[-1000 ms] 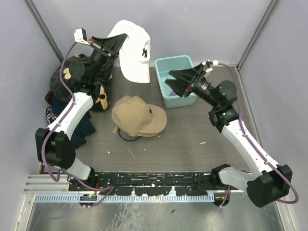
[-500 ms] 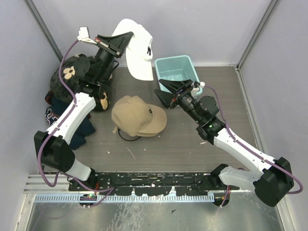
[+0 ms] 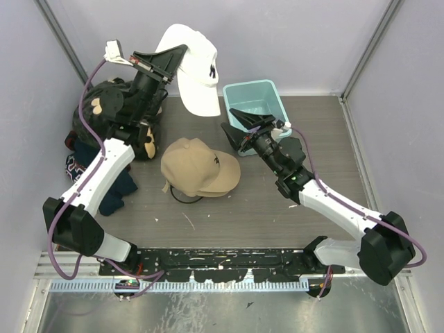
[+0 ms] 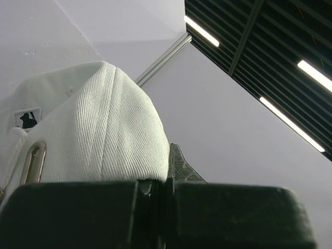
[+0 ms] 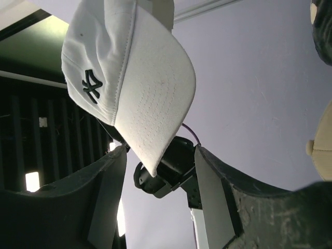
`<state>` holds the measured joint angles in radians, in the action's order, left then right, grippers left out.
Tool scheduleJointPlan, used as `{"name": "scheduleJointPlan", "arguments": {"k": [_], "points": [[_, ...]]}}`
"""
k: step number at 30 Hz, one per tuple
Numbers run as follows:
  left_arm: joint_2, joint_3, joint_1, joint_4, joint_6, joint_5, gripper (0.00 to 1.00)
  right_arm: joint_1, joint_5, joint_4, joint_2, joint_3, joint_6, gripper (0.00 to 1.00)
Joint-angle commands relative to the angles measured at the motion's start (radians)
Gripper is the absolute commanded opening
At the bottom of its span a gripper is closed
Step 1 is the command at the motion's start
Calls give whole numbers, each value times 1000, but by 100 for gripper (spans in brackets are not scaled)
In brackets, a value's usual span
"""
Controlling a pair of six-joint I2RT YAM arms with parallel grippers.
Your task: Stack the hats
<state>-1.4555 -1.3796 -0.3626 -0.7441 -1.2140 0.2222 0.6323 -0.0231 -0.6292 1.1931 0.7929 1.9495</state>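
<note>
Left fingers (image 4: 78, 212) clamped on the white hat (image 3: 198, 76), held aloft at the far edge of the counter (image 3: 263, 201); right fingers (image 5: 106, 197) half parted, empty, near its brim; tan hat (image 3: 198, 166) lies mid-counter.

1. Table (image 3: 277, 208): dark grey, wood-grained top.
2. Tan cap (image 3: 200, 166): centre of the table, brim toward the right; a dark rim (image 3: 184, 198) shows under its near edge.
3. Teal bin (image 3: 251, 84): far side, upright.
4. Black fabric (image 3: 104, 104) with tan flower shapes: far left, heaped.
5. Navy clothing (image 3: 114, 191): left edge, just nearer than the black fabric.
</note>
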Motion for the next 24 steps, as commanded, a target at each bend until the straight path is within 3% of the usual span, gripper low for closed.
{"name": "scheduleJointPlan", "arguments": {"k": [1, 17, 24], "points": [[17, 16, -7, -68, -4, -22, 0, 5, 22, -88, 18, 62, 39, 61], [12, 74, -27, -106, -15, -25, 0, 24, 6, -134, 121, 149, 78, 57], [15, 96, -29, -117, -16, -30, 0, 33, 11, -147, 142, 163, 82, 29]]}}
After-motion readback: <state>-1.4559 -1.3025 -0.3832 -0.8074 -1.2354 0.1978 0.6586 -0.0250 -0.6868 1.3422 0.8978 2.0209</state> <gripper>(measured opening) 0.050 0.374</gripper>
